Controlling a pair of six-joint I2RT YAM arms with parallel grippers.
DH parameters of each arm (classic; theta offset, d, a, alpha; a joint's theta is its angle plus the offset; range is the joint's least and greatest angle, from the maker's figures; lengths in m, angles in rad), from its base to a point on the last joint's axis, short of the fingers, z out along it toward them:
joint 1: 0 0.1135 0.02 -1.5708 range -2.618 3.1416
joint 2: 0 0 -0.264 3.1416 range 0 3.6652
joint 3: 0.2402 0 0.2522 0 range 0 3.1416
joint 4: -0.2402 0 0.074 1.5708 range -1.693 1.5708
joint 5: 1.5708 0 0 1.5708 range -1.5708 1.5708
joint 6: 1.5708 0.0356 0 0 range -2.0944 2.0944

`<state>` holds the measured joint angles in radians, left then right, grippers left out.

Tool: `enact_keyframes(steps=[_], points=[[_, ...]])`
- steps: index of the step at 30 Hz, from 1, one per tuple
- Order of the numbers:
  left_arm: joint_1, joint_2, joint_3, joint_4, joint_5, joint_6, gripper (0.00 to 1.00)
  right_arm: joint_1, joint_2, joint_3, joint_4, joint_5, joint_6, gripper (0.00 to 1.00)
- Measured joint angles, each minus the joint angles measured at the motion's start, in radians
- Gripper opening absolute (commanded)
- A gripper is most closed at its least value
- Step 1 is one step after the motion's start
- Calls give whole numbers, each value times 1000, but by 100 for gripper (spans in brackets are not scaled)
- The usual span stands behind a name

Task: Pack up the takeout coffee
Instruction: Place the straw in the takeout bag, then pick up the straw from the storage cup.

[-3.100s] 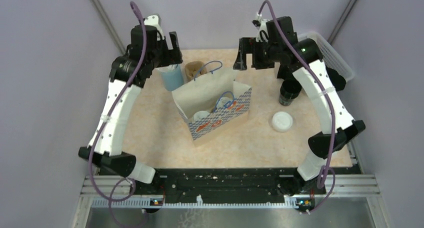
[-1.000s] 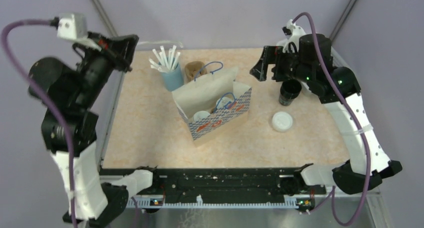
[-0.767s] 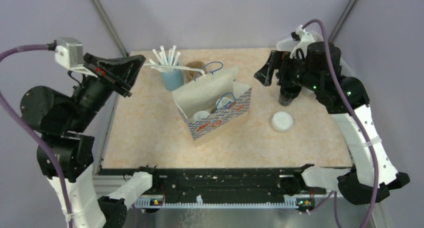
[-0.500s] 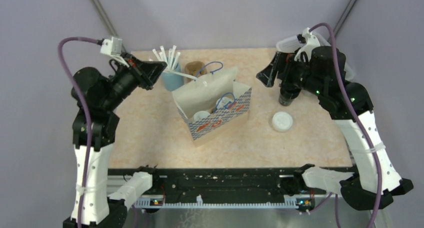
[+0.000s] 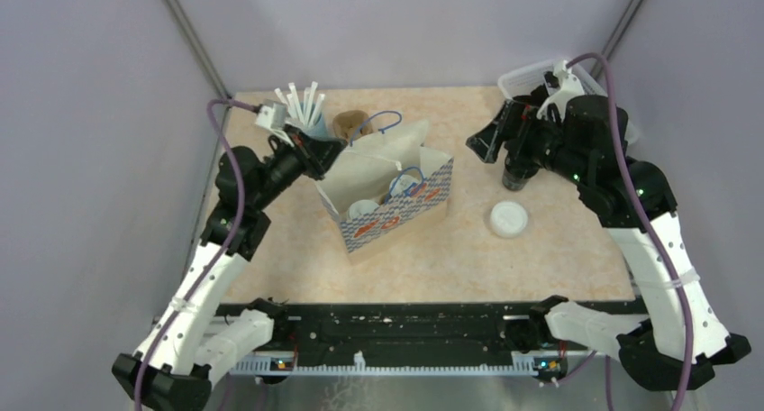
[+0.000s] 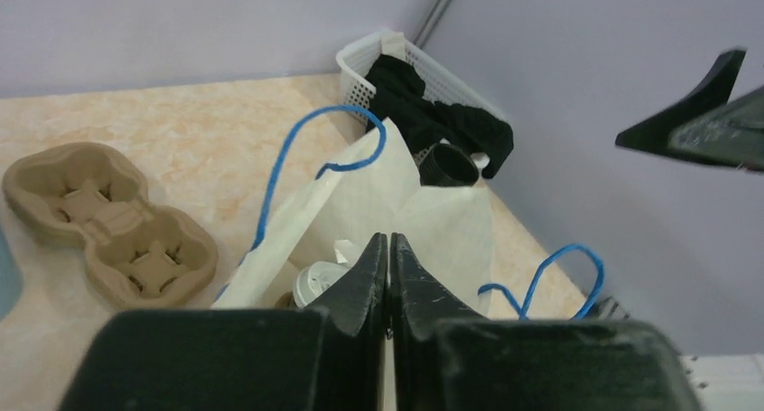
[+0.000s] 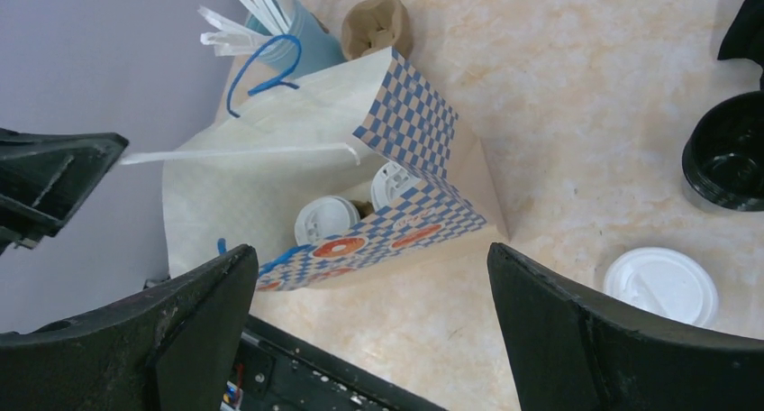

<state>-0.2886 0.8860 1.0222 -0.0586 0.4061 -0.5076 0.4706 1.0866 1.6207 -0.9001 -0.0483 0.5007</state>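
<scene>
**Top view:** A blue-checked paper bag [image 5: 389, 197] stands open mid-table [image 5: 279, 249]. The white tops of 2 lidded coffee cups [image 5: 363, 209] show inside it. Right of the bag stands an open black cup [image 5: 522, 169] with no lid. A loose white lid [image 5: 508, 219] lies near it, not touching. The left gripper [image 5: 326, 150] is at the bag's left rim. The right gripper [image 5: 497, 145] hangs just beside the open black cup. Behind the bag are a light-blue cup of straws [image 5: 311, 132] and a pulp carrier [image 5: 350, 124].

**Left wrist view:** The left gripper's jaws are pressed together above the bag's mouth, with 1 cup lid visible below them. The 2-pocket pulp carrier lies to the left. A white basket [image 6: 396, 68] holding something black stands in the far corner.

**Right wrist view:** The right gripper's jaws are spread wide and hold nothing. Between them, 2 lidded cups stand side by side inside the bag. A white straw [image 7: 243, 151] lies across the bag's opening, 1 end pinched in the left gripper's tip. The open black cup and the loose white lid are at the right edge.
</scene>
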Motion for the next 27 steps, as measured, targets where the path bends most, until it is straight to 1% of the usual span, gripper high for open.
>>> enact_keyframes(steps=[1, 2, 4, 5, 7, 10, 12, 13, 15, 18, 19, 21, 23, 25, 27], points=[[-41, -2, -36, 42, -23, 11, 51, 0, -10, -13, 1, 1, 2, 99], [-76, 0, -62, 69, -49, 21, 63, 0, -21, -29, 2, 2, 6, 99], [-148, 16, -86, 89, -113, 40, 84, 0, -36, -57, 2, 3, 9, 99], [-169, 23, -86, 89, -139, 57, 92, 0, -39, -66, 2, 3, 10, 99], [-186, 17, -86, 72, -198, 91, 98, 0, -38, -78, 2, 3, 10, 99], [-185, -55, -85, 0, -330, 137, 99, 0, -36, -84, 3, 3, 9, 99], [-185, -104, -59, -87, -418, 152, 99, 0, -36, -84, 3, 3, 9, 99], [-185, -109, -24, -143, -455, 157, 98, 0, -36, -84, 3, 2, 8, 99], [-182, -75, 108, -271, -506, 162, 98, 0, -31, -81, 3, 2, 5, 99], [-162, 83, 367, -410, -544, 159, 98, 0, -15, -79, 3, -4, -11, 99], [-151, 127, 415, -426, -548, 163, 98, 0, -7, -79, 3, -8, -15, 99], [-101, 215, 482, -455, -538, 170, 98, -1, 10, -79, 3, -19, -27, 99], [-10, 308, 532, -494, -498, 168, 98, -1, 30, -77, 0, -35, -35, 99], [72, 431, 600, -529, -475, 167, 93, -1, 49, -73, 0, -55, -45, 99], [124, 562, 671, -543, -449, 172, 87, -1, 60, -74, 0, -70, -58, 99]])
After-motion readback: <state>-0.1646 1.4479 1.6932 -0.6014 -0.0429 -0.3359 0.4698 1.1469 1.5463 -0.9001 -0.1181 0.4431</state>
